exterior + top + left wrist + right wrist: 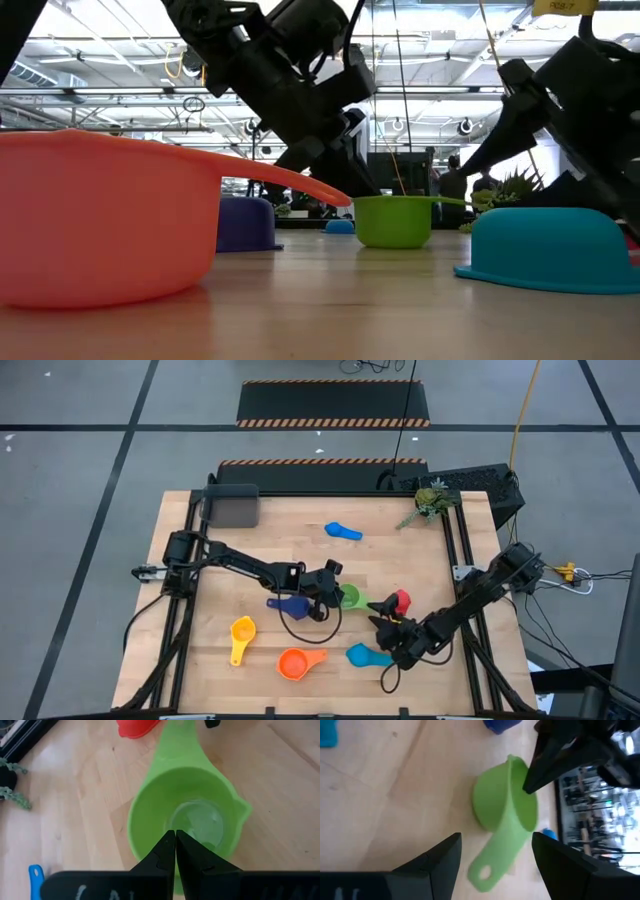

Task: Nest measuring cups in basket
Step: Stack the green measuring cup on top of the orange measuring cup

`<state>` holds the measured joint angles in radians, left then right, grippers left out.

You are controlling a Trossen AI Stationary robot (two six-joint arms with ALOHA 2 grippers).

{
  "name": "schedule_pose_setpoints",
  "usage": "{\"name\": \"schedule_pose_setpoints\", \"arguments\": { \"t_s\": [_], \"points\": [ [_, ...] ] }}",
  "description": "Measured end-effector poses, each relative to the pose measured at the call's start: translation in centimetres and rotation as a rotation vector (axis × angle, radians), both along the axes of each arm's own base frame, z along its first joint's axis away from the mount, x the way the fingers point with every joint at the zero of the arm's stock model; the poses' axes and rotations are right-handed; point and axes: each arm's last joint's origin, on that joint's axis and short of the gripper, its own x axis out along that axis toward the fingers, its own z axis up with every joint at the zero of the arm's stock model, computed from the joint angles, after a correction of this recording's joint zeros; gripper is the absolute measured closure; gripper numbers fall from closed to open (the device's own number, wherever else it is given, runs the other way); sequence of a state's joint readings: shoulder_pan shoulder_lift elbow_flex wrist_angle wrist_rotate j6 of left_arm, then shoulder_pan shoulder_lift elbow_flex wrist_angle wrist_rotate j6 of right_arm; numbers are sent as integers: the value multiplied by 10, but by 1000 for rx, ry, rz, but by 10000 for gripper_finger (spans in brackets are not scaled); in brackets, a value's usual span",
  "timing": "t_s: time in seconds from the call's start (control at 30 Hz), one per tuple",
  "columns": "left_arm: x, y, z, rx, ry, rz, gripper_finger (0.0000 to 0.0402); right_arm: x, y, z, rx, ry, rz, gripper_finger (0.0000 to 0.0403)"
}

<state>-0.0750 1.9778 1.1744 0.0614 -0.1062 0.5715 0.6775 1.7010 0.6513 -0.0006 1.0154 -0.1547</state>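
Observation:
The green measuring cup [350, 597] stands upright on the table's middle, its handle [490, 860] pointing toward my right gripper. My left gripper [176, 834] is shut, and its fingertips slant down into the cup's mouth [195, 815]. My right gripper [496, 840] is open; its fingers stand on either side of the green handle without touching it. A red cup [401, 600] lies beside the green one. Dark blue [288, 605], yellow [242, 632], orange [295, 663] and light blue [365, 655] cups rest on the table nearer the front. The basket [232, 506] sits at the far left. My left gripper's shut fingertips [526, 787] come slanting down from the table's left to the green cup's rim on the side away from the handle. I cannot tell whether they touch the rim or the inner wall.
Another light blue cup [343, 531] lies toward the far edge. A green plant sprig [432, 500] sits at the far right corner. The orange cup [100, 220] and light blue cup [550, 250] stand close to the front edge.

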Motion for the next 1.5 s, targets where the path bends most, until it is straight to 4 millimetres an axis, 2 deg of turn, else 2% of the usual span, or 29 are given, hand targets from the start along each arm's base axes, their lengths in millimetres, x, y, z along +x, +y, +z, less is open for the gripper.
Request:
{"name": "schedule_pose_setpoints", "arguments": {
  "t_s": [0.43,0.77,1.1,1.5],
  "points": [
    [-2,13,-3,-2,37,33,383,2,-8,-1,-76,60,6,169],
    [-2,13,-3,-6,36,36,383,10,-1,3,-81,44,92,206],
    [-2,15,-3,-25,34,57,383,14,2,5,-33,28,136,198],
    [-2,19,-3,-44,33,82,383,20,5,8,-69,14,196,200]
  ]
}}
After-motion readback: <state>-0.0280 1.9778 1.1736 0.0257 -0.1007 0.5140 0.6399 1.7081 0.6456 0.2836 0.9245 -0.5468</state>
